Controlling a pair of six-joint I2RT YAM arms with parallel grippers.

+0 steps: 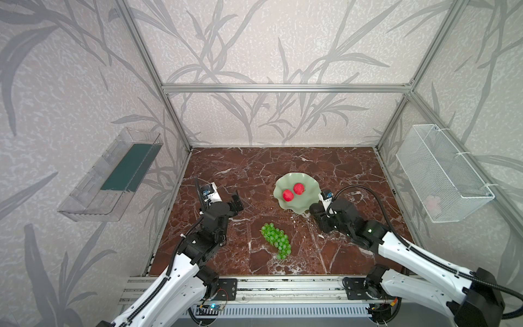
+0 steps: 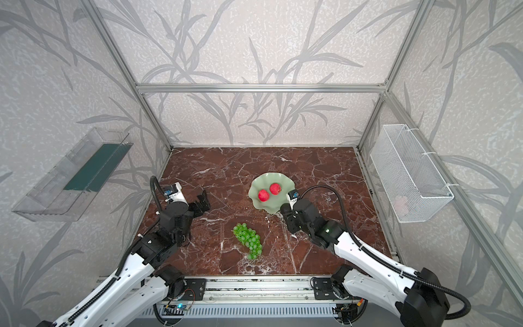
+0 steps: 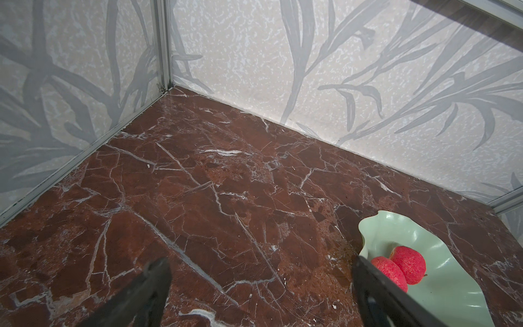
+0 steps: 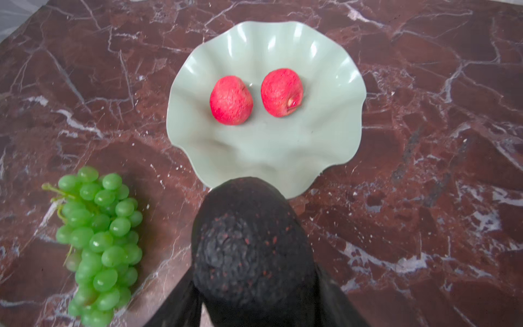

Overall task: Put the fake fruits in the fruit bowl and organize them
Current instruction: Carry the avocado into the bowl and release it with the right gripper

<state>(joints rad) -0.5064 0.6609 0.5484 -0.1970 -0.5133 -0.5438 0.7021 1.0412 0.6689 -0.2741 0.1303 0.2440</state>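
Dark avocado (image 4: 249, 240) sits squeezed in the right claw (image 4: 256, 294), just at the near edge of the bowl (image 4: 348, 136), not in yet. Two red fruits (image 4: 231, 100) lie inside already. Green grapes (image 4: 99, 243) wait on the table (image 4: 424, 170). Left claw (image 3: 259, 264) is wide, holding nothing.

The fruit bowl (image 4: 319, 147) has bare room nearside; two red fruits (image 4: 231, 100) block its middle.

The avocado (image 4: 249, 240) hides the fingertips of my right claw (image 4: 256, 294) and the fruit bowl (image 4: 283, 153) near rim; a pale shape (image 1: 432, 204) in the wire basket (image 1: 452, 181) is too blurred to name.
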